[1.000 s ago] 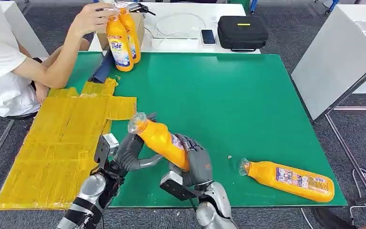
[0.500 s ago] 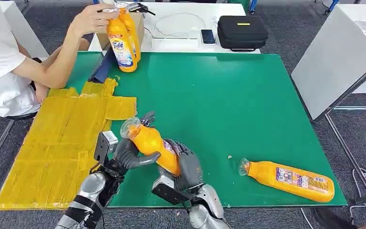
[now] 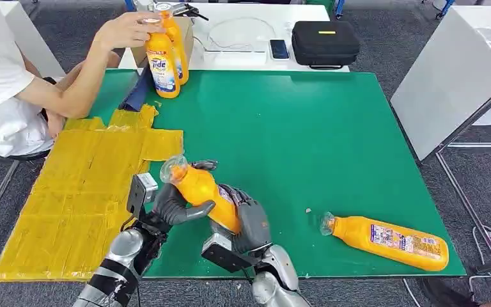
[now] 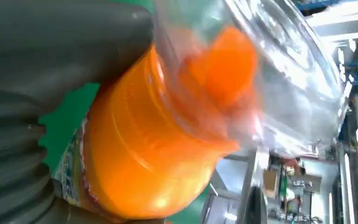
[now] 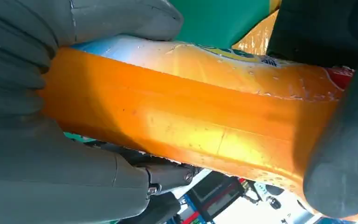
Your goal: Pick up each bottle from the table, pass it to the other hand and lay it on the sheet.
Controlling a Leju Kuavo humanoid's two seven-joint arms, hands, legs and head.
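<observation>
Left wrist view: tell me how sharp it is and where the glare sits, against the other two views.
Left wrist view: orange bottle soft, its clear cap cover smeared, bright background blown out. Right wrist view: bottle body crisp, mild sheen along it. Head view: even light, sharp green mat.

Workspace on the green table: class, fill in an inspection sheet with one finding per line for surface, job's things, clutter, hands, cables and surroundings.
Surface: green table mat, with a yellow crinkled sheet over its left edge.
Job's things: one orange plastic bottle held above the mat; another orange labelled bottle lying near the right front edge; two upright orange bottles at the far left.
Clutter: small speck on the mat.
Hands: left hand and right hand both grip the raised bottle.
Cables: white cable on the white table behind.
Surroundings: black zipped case, phone, and a person's hand on the upright bottles.
</observation>
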